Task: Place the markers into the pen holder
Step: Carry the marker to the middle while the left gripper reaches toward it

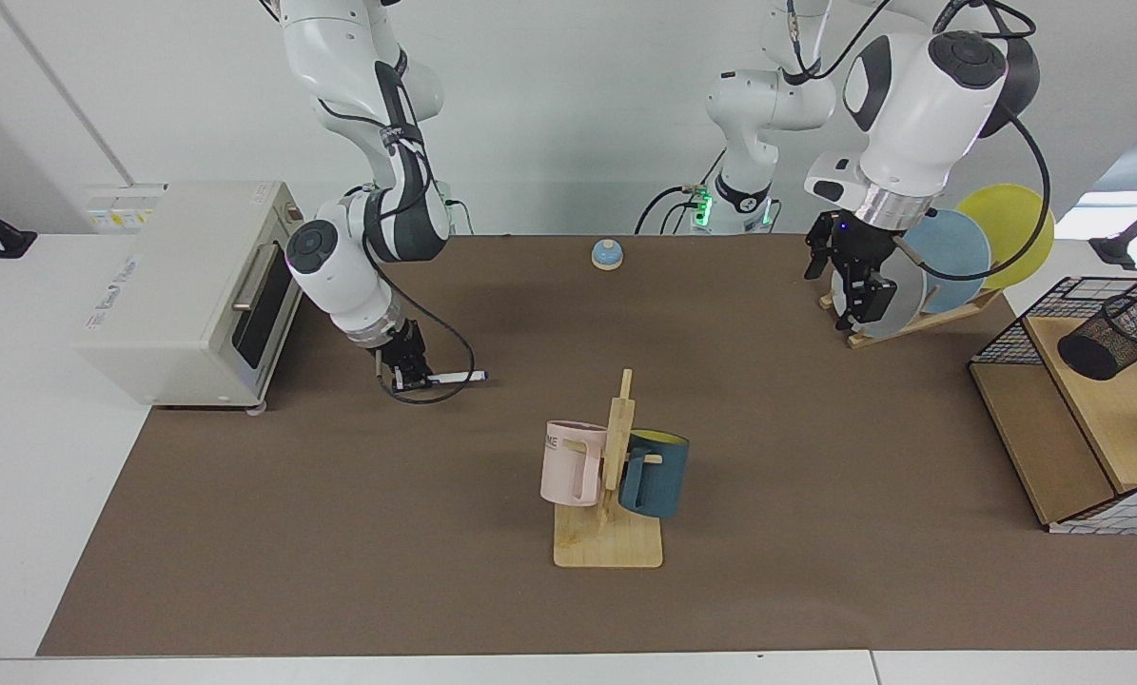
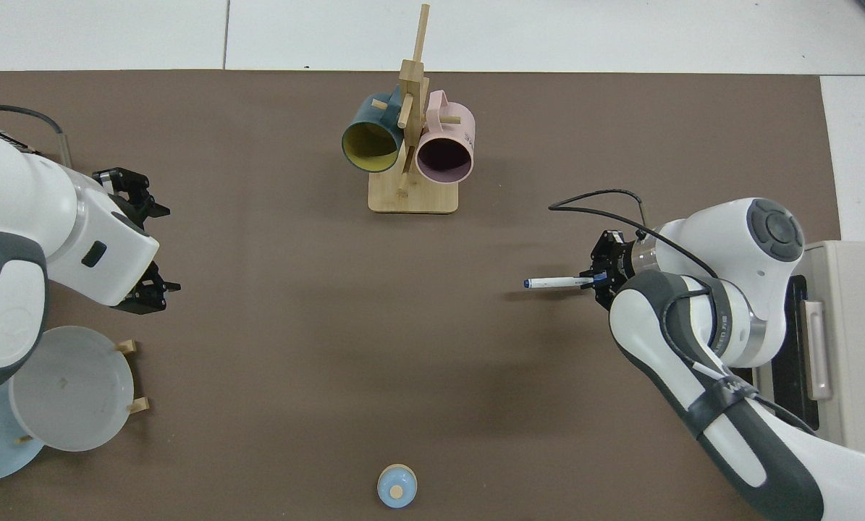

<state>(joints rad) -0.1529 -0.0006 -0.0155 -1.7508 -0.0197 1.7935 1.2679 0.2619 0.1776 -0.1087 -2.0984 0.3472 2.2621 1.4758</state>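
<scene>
The marker (image 1: 456,378) (image 2: 557,282) is slim and white with a blue cap. It is held level just above the brown mat, tail end pointing toward the table's middle. My right gripper (image 1: 406,374) (image 2: 596,279) is shut on its cap end, near the toaster oven. The pen holder (image 1: 1114,337), a small black mesh cup, lies tilted on a wooden shelf at the facing view's far right and is out of the top view. My left gripper (image 1: 850,282) (image 2: 173,250) hangs open and holds nothing, in front of the plate rack.
A toaster oven (image 1: 187,285) stands beside the right arm. A wooden mug rack (image 1: 610,533) holding a pink and a blue mug is mid-table. Plates (image 1: 953,252) lean in a rack. A wire-grid basket (image 1: 1015,323) surrounds the shelf. A small blue bell (image 1: 607,254) sits at the back.
</scene>
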